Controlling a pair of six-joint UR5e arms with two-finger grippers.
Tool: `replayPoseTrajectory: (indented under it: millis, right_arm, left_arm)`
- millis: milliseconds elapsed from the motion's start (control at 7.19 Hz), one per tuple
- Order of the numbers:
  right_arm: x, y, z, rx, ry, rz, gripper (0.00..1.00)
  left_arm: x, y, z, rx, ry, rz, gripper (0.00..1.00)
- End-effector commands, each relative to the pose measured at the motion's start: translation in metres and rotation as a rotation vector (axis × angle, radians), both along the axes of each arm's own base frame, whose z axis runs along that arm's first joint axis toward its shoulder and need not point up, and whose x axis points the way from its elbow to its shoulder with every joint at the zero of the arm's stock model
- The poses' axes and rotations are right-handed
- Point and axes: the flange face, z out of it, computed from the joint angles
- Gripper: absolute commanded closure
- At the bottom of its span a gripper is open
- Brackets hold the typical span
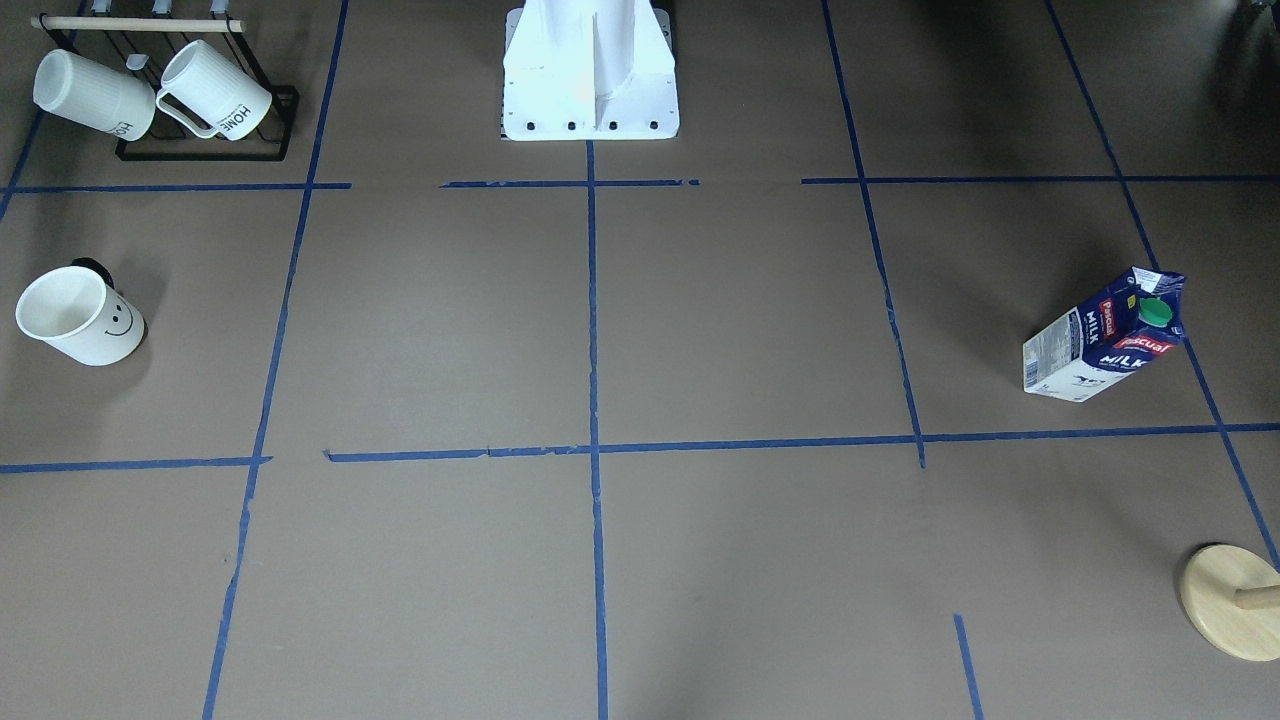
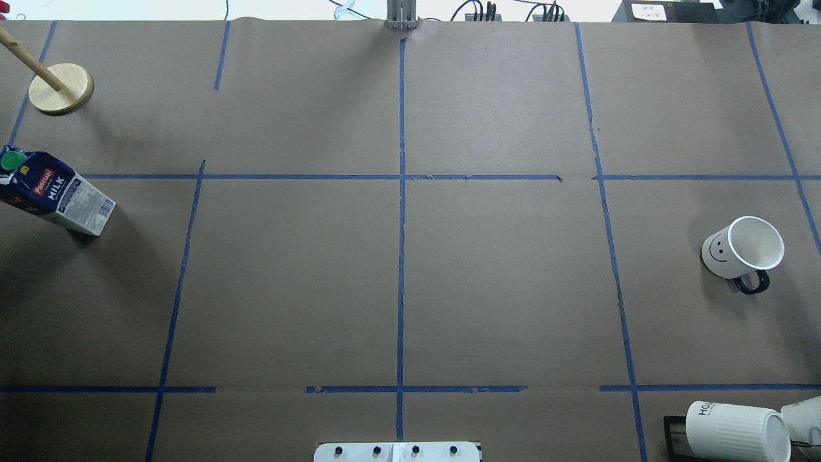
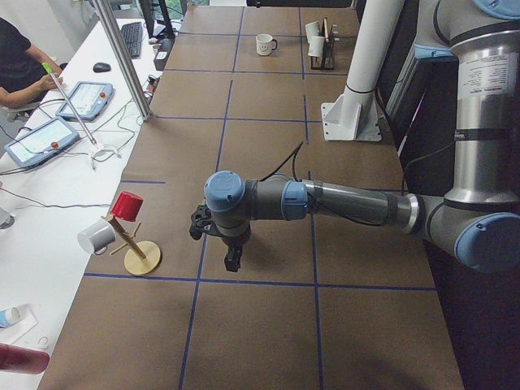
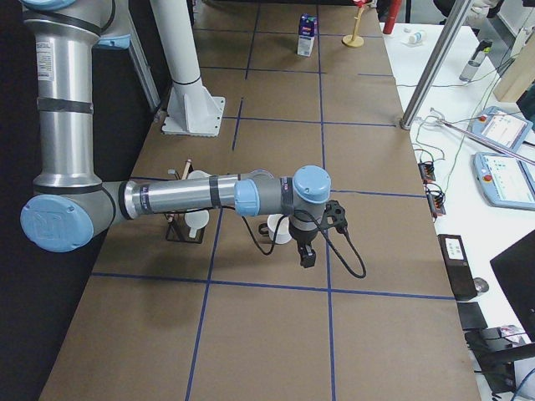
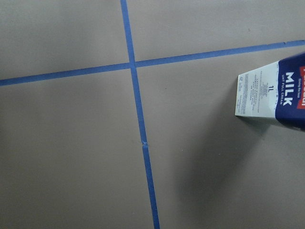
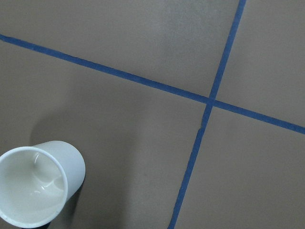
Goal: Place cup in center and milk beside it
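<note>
The cup [image 1: 80,318], a smooth white mug with a smiley face and black handle, stands upright at the robot's right end [image 2: 737,247]; the right wrist view [image 6: 35,183] looks down into it. The milk [image 1: 1105,335], a dark blue carton with a green cap, stands upright at the robot's left end [image 2: 54,192] and shows at the right edge of the left wrist view [image 5: 276,93]. The center [image 2: 402,177] is bare brown surface. My left gripper [image 3: 232,265] hangs above the table near the milk's end. My right gripper [image 4: 307,261] hangs beside the cup. Both are open.
A black rack with two ribbed "HOME" mugs [image 1: 160,95] stands near the robot's right corner [image 2: 737,430]. A wooden mug tree [image 2: 61,88] stands at the far left end [image 3: 134,244]. The white robot base [image 1: 590,75] is at the near middle edge.
</note>
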Motion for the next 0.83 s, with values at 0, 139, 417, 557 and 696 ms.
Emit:
replayPoseTrajectory:
  millis: [0, 139, 417, 557, 696]
  right_arm:
    - [-0.001, -0.002, 0.001, 0.013, -0.001, -0.005, 0.00]
    - [-0.001, 0.001, 0.006, 0.030, -0.006, -0.004, 0.00]
    - [-0.001, 0.000, 0.011, 0.032, -0.008, -0.002, 0.00]
    - [-0.001, 0.000, 0.009, 0.042, -0.012, -0.003, 0.00]
    - [-0.003, 0.002, 0.013, 0.032, -0.032, -0.005, 0.00]
  left_arm:
    - [0.000, 0.002, 0.004, -0.005, 0.004, -0.001, 0.00]
    - [0.001, 0.001, 0.010, -0.005, -0.002, 0.009, 0.00]
    - [0.000, 0.010, 0.015, -0.019, 0.005, 0.004, 0.00]
    - [0.001, 0.009, 0.014, -0.016, 0.007, 0.004, 0.00]
    - [0.000, 0.009, 0.010, -0.008, 0.005, 0.005, 0.00]
